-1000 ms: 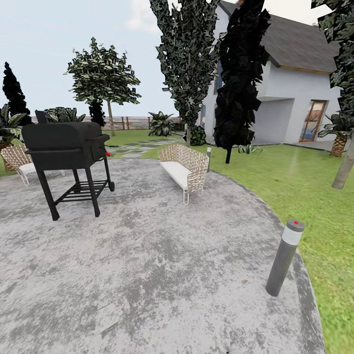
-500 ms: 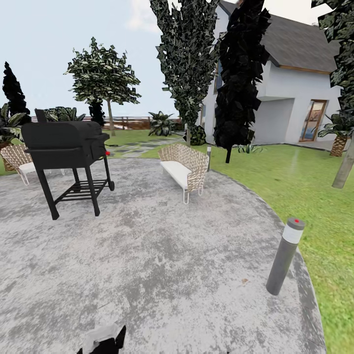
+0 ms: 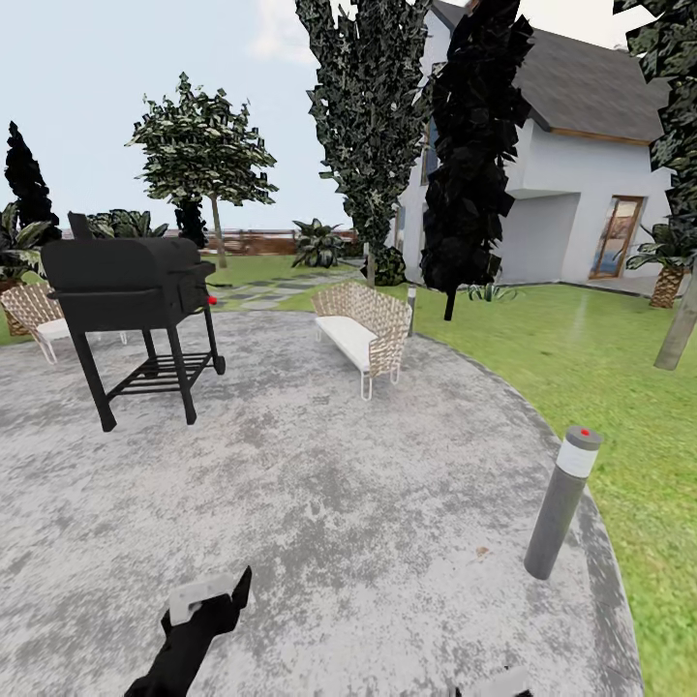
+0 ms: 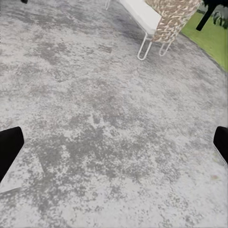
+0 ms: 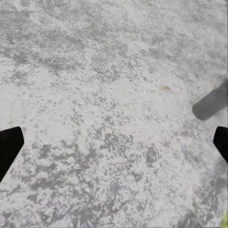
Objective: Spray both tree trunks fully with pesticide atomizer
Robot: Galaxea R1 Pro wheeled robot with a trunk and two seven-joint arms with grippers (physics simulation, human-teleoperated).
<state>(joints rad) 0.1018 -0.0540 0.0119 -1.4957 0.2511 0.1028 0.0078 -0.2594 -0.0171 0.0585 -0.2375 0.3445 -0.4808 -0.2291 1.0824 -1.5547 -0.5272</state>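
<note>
I stand on a grey stone patio (image 3: 319, 503) in the garden, and the pesticide atomizer is out of view. A broad-crowned tree (image 3: 201, 145) rises far off at the back left. At the right edge a leaning grey-brown tree trunk (image 3: 678, 334) comes out of the lawn. My left gripper (image 3: 208, 602) reaches in low over the paving, and the left wrist view shows the left gripper (image 4: 114, 147) open with only stone between its fingers. The right gripper (image 3: 496, 682) just peeks in at the bottom edge. In the right wrist view the right gripper (image 5: 114, 147) is open and empty too.
A black grill (image 3: 131, 281) stands at the left, with a wicker chair (image 3: 34, 315) behind it. Ahead is a wicker bench (image 3: 366, 329). A grey bollard light (image 3: 561, 503) marks the patio's right rim beside the lawn (image 3: 600, 358). Dark cypress columns (image 3: 474, 145) front a white house (image 3: 571, 194).
My left arm has risen into the head view from the bottom edge. The right gripper's tip has appeared at the bottom. The surroundings have barely shifted.
</note>
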